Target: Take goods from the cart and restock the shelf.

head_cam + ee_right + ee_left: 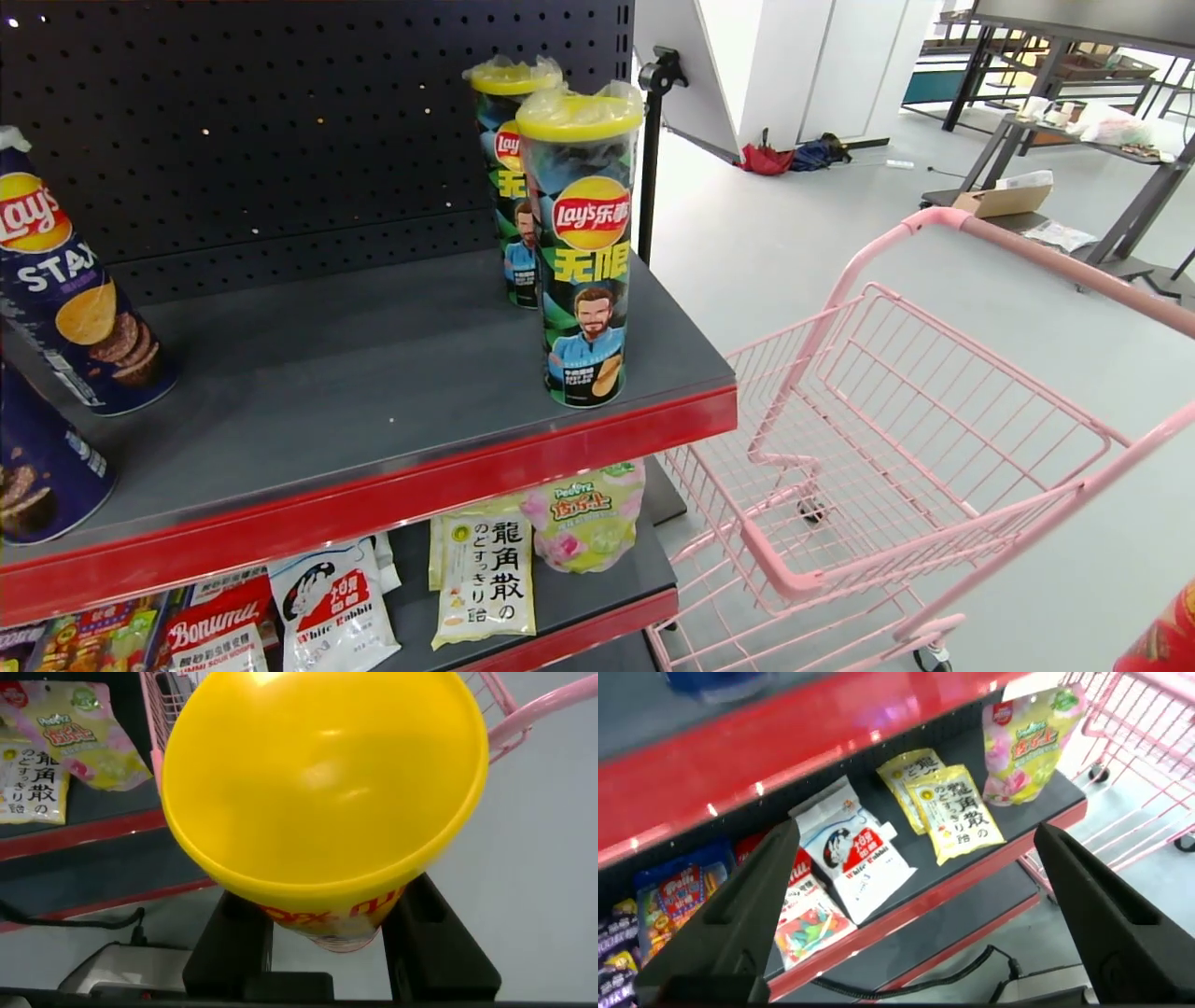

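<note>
My right gripper [329, 941] is clenched on a yellow-lidded can [322, 784], held low near the pink cart [943, 220] and not yet shelved. My left gripper [915, 849] is spread and holds nothing. Two green cans [583, 252] already stand on the shelf [373, 373]. The cart basket looks bare, so I judge this can the last.
</note>
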Robot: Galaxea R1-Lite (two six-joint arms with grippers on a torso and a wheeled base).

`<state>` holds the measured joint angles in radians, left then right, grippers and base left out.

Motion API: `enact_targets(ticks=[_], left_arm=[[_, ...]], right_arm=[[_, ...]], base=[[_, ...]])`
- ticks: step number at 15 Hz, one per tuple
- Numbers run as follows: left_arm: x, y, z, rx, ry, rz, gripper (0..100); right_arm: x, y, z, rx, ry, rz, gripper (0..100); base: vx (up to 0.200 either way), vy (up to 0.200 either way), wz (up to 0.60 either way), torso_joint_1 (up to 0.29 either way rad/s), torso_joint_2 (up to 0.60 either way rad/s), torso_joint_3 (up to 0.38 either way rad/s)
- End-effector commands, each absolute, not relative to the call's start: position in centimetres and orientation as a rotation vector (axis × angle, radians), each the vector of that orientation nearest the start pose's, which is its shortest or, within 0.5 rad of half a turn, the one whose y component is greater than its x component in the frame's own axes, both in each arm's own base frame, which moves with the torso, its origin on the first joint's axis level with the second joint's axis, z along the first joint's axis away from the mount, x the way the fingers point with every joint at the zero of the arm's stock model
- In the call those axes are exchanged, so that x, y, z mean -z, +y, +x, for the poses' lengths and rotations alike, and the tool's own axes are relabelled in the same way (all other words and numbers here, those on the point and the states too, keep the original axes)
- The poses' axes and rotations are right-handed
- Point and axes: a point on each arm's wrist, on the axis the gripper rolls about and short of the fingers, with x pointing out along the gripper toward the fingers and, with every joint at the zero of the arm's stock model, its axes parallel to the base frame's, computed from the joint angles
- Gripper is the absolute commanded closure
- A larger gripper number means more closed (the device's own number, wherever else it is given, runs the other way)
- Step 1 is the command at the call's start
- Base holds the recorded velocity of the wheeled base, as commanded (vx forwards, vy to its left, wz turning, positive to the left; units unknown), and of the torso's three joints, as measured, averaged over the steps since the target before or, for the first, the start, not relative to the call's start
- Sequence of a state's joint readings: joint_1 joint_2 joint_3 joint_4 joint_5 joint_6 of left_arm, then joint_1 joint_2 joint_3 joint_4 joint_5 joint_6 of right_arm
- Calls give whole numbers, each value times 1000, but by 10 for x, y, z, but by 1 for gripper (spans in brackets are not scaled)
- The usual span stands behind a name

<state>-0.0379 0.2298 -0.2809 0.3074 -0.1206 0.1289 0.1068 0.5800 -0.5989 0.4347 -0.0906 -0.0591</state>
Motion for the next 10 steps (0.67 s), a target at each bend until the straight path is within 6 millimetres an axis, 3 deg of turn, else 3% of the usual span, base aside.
enact_targets(ticks=[1,10], left_arm=[[-127,-2,-23,173,247,117,0],[-122,-2,-25,176,235,118,0]], right_arm=[[-202,0,15,-29,409,-101,100],[-201,0,16,-40,413,-132,100]], base=[[0,0,0,178,-500,-320],[0,0,0,205,-524,-324]])
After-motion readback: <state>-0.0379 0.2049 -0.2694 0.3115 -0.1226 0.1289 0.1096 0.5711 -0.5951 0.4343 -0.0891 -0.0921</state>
